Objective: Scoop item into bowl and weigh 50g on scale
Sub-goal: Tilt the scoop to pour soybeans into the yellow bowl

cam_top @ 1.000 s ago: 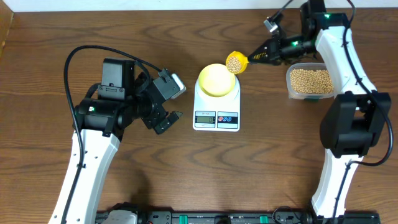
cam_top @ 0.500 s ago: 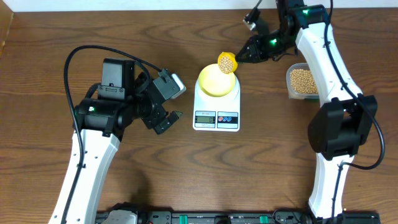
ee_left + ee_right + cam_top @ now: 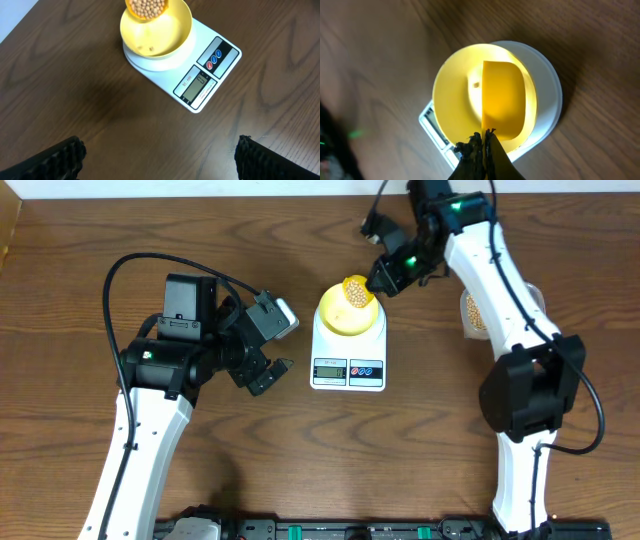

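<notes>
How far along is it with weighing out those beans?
Done: the bowl sits on the scale with a couple of beans inside. In hand: the right fingers hold a scoop full of beans over the bowl; the left fingers are open and empty. Left: pouring and topping up to target; the display is unreadable.

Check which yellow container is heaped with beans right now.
The bright yellow scoop, heaped with beans. The pale-yellow bowl under it, on the scale, holds only a couple of strays.

Pale-yellow bowl (image 3: 338, 316) atop white scale (image 3: 348, 368)
</notes>
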Available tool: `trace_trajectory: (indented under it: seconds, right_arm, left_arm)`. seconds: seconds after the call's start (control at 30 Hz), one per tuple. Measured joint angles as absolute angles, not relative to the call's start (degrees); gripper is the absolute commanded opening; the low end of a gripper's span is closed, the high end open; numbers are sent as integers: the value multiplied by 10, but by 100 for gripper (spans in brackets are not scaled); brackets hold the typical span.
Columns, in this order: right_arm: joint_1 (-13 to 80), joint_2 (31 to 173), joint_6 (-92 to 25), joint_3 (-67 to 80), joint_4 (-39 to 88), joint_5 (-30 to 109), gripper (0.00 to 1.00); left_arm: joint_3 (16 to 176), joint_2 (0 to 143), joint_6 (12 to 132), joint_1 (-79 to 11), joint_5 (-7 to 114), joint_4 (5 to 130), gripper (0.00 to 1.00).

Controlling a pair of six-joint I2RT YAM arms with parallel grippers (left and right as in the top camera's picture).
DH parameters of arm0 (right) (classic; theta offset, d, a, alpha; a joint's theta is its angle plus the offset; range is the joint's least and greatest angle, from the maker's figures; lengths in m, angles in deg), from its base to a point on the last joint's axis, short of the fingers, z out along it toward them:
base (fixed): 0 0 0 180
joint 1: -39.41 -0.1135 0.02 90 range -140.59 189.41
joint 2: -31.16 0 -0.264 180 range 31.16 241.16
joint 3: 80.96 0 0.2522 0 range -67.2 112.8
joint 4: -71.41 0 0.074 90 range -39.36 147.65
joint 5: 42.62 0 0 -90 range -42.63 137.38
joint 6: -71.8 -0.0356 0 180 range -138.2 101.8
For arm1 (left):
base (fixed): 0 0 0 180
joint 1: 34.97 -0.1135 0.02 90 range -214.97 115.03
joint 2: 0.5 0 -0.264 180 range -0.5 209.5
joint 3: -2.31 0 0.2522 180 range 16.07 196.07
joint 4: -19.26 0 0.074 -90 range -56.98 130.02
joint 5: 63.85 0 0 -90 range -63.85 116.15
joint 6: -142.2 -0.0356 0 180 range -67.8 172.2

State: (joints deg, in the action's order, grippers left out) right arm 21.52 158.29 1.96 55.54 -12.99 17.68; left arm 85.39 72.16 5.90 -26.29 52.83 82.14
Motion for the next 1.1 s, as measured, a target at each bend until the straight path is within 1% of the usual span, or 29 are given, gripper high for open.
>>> trace_trajectory:
  seconds: [0.23, 0.6, 0.8, 1.1]
  right_arm:
    - [189, 1583, 51, 556, -124, 239, 1]
    - [189, 1583, 97, 573, -122, 249, 1]
    - [188, 1583, 157, 573, -133, 251, 1]
    - [188, 1578, 199, 573, -134, 251, 1]
  left_arm:
    - [854, 722, 59, -263, 528, 821, 97]
    - [854, 722, 59, -263, 528, 821, 98]
    - [854, 722, 59, -263, 528, 821, 97]
    - [854, 722, 59, -263, 528, 821, 98]
